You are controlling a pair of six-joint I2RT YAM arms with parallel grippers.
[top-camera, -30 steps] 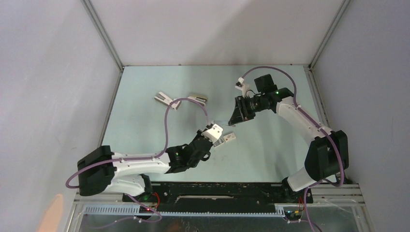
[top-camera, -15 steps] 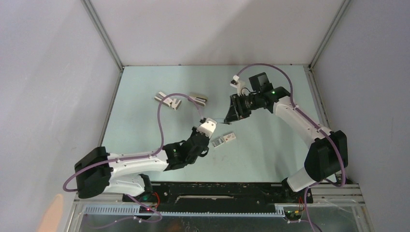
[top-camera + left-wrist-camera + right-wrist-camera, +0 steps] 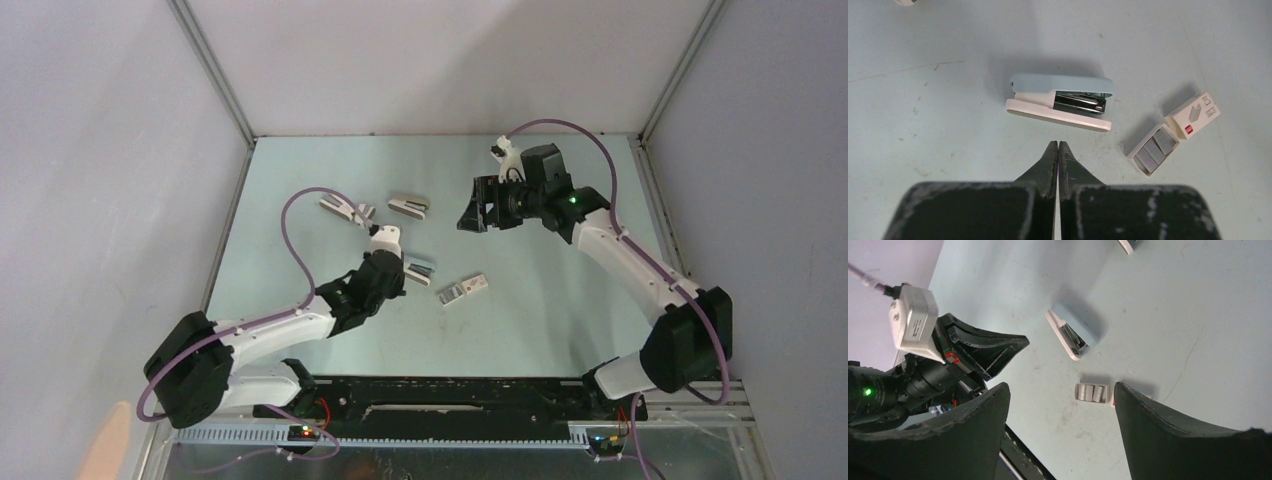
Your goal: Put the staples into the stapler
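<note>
Hidden: staples (image 3: 1092, 392) partly blocked in the right wrist view.
Left gripper (image 3: 1058, 146): pinched together, empty, poised just beside the stapler (image 3: 1060, 102).
Right gripper (image 3: 1063, 390): spread wide, empty, held aloft.

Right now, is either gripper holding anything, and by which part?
Nothing is held. The left gripper is shut, empty, near the stapler; the right gripper is open and empty.

The stapler (image 3: 1060, 100) has a pale blue top, cream base and silvery metal between. At its four o'clock, the staples (image 3: 1164, 141): white box, grey strips, a small red mark, perhaps a logo. The table (image 3: 948, 60) is pale green.
</note>
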